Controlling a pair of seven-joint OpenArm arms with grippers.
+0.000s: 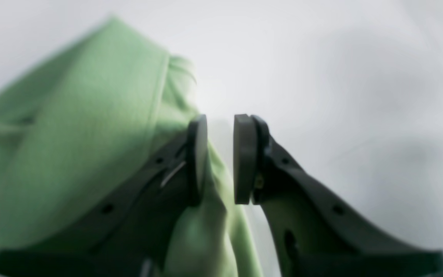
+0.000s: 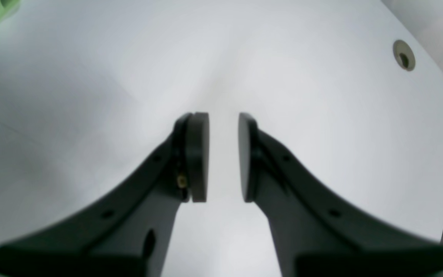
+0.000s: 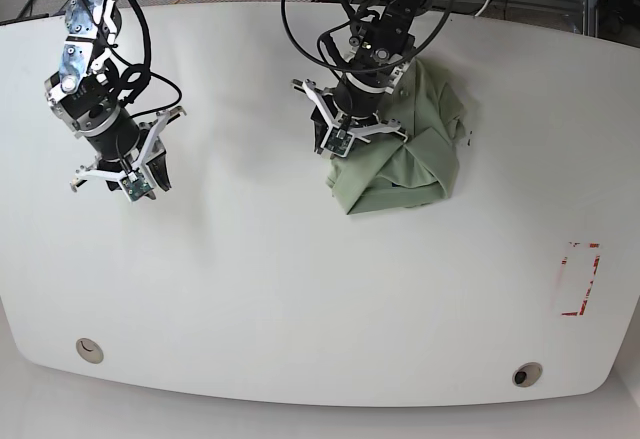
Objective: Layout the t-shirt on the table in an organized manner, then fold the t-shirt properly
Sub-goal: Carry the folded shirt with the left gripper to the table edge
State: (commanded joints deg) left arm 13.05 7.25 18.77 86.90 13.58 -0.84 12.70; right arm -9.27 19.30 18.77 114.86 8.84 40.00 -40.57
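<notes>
The t-shirt (image 3: pixel 405 164), one pale green bundle, lies crumpled on the white tabletop (image 3: pixel 300 289) right of centre, no label or writing legible. The left gripper (image 1: pixel 220 159) hangs at its edge, fingers (image 1: pixel 244 157) slightly apart, gripping nothing. The right gripper (image 2: pixel 223 157) is well apart over bare surface, fingers also parted. Two grommet holes (image 3: pixel 527 373) and one red marking (image 3: pixel 580 279) show; cables trail behind.
</notes>
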